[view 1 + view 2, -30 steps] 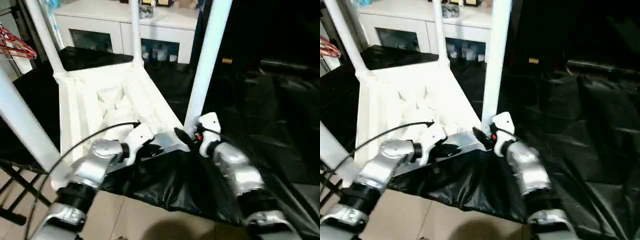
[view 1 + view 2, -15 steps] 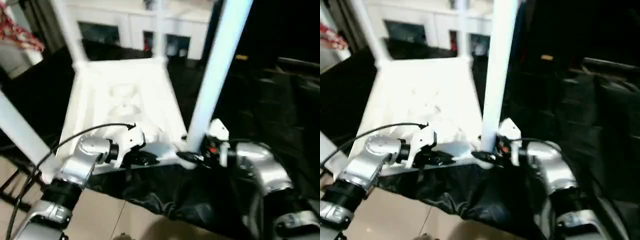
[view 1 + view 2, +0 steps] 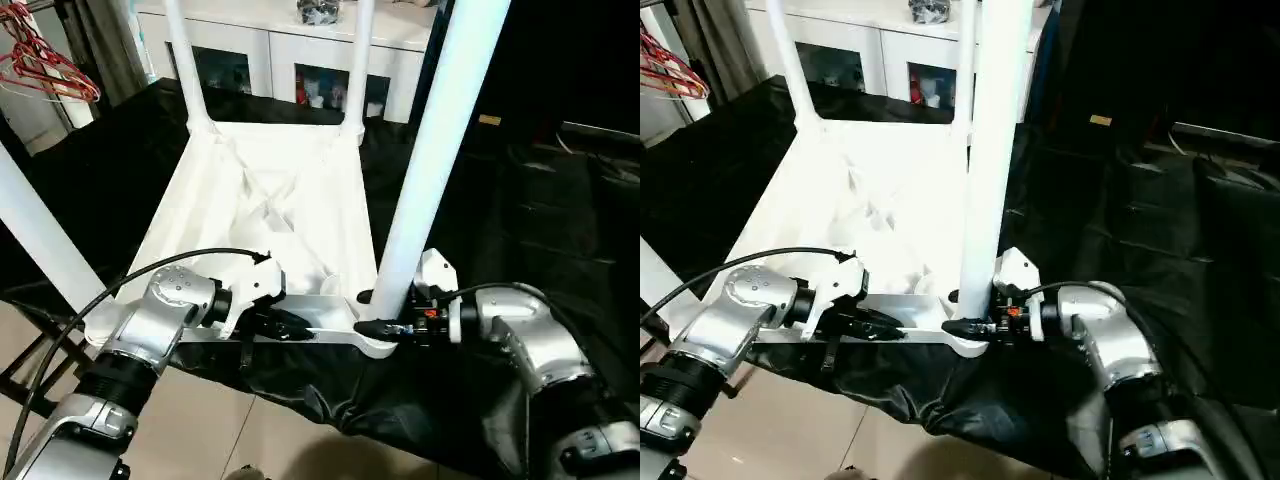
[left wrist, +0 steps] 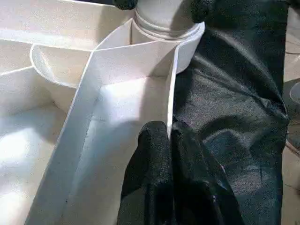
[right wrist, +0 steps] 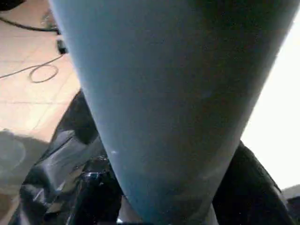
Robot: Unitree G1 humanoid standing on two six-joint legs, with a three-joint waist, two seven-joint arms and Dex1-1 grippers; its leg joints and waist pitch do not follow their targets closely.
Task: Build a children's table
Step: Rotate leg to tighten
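- The children's table (image 3: pixel 270 200) lies upside down on the black-covered work table (image 3: pixel 560 210), its four legs pointing up.
- The left gripper (image 3: pixel 290 323) has its fingers (image 4: pixel 157 154) pressed together on the near rim, pinching the thin white edge.
- The near right leg (image 3: pixel 430 160) stands in its corner socket (image 3: pixel 378 345).
- The right gripper (image 3: pixel 375 312) straddles that leg's base, jaws on either side and closed around it.

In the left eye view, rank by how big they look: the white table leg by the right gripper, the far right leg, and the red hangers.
1. Near white plastic leg, though nearness inflates it.
2. Far right leg.
3. Red wire hangers.
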